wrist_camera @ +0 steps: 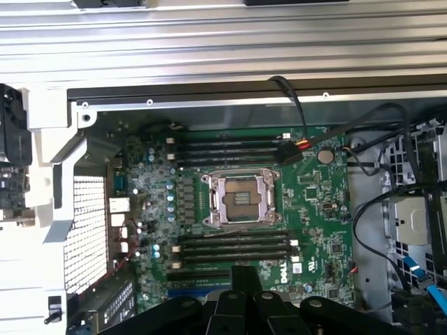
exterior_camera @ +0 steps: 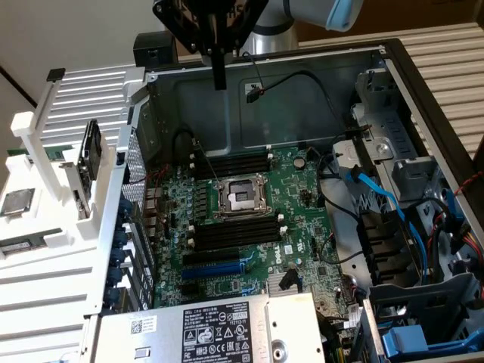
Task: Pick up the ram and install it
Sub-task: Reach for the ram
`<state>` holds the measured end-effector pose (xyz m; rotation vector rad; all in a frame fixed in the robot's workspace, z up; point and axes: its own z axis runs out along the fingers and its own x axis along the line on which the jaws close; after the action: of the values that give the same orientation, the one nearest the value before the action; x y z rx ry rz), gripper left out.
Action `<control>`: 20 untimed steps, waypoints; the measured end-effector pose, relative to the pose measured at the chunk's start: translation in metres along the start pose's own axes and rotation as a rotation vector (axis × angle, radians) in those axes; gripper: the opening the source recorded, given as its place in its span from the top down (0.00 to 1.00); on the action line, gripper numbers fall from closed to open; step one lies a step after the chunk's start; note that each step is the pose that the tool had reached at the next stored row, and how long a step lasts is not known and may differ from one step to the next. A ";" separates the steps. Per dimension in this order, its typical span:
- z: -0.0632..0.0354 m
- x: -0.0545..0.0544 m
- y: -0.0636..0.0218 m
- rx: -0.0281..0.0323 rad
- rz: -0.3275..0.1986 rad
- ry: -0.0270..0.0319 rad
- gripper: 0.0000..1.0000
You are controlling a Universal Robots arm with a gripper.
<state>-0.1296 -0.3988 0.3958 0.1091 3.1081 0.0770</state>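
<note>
Tool (wrist_camera: 244, 279): pressed together, empty, over the motherboard (wrist_camera: 314, 202).
Ram (exterior_camera: 30, 245): we see it flat on white rack (exterior_camera: 45, 291), exterior view's left, well apart from tool.
Pick tip: we'd clamp its long edges, squarely.

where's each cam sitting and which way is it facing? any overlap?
Exterior view: off the arm, high, angled down into the open computer case at the motherboard; shows the arm and shut gripper.
Wrist view: on the wrist, looking down at the motherboard; shows the gripper.
Shared: CPU socket, memory slots.
</note>
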 end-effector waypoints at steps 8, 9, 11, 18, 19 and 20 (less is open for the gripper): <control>0.0002 0.009 -0.0005 0.0001 0.000 -0.0003 0.90; 0.0002 0.012 -0.0007 0.0000 0.000 -0.0004 0.90; 0.0001 0.016 -0.0010 0.0000 0.000 -0.0003 0.90; -0.0004 0.042 -0.0026 0.0003 0.000 -0.0003 0.90; -0.0003 0.047 -0.0027 0.0005 0.000 -0.0003 0.90; -0.0002 0.051 -0.0028 0.0006 0.000 -0.0003 0.90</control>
<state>-0.1809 -0.3980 0.3944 0.1091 3.1078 0.0759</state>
